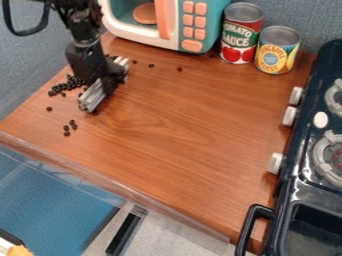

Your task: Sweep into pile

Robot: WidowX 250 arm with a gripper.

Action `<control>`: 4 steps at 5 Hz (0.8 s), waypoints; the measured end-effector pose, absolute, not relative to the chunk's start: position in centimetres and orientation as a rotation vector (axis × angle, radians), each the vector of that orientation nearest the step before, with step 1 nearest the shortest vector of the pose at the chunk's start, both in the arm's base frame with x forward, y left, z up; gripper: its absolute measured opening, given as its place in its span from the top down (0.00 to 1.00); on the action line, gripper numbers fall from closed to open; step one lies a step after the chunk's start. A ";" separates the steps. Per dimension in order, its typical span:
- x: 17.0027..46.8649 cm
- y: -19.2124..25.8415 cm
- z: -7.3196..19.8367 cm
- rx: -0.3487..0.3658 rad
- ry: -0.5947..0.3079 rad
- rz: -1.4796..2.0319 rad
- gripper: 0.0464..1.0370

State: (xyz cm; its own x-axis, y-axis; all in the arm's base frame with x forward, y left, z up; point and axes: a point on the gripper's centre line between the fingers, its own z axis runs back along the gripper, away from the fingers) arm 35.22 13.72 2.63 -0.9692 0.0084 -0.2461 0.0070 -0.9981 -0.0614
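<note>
A brown wood-grain tabletop [180, 130] spreads across the middle of the view. Along its right side stands a glossy black toy stove [294, 187] with grey ring-shaped burners, white knobs on the side facing the tabletop, and a dark basin and looped black handle at its near end. At the back, left of centre, is a teal-and-white toy microwave [217, 22] with a coral handle and buttons and a round coral disc inside. The black robot arm [83, 35] comes in from the upper left, and its black two-finger gripper [107, 80] hangs low over the left part of the tabletop, in front of the microwave. Right of the microwave, a tall metal can with a red, white and green label [240, 35] stands just beside a shorter metal can with a yellow and blue label [275, 52]. At the gripper is a pale grey, ribbed, elongated tool [93, 97], slanting toward the near left; whether the gripper is clenched on it cannot be told. Smallest are the round black beans [67, 86]: most lie in a loose cluster just left of the gripper, one nearer the front, a few beyond that, and several scattered in front of the microwave.
</note>
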 end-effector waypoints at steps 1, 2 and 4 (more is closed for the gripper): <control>36.4 10.7 6.3 -0.492 -0.068 3.027 0.65; 36.7 7.9 8.2 -0.528 -0.042 2.967 0.65; 36.6 1.3 5.8 -0.425 0.087 2.880 0.65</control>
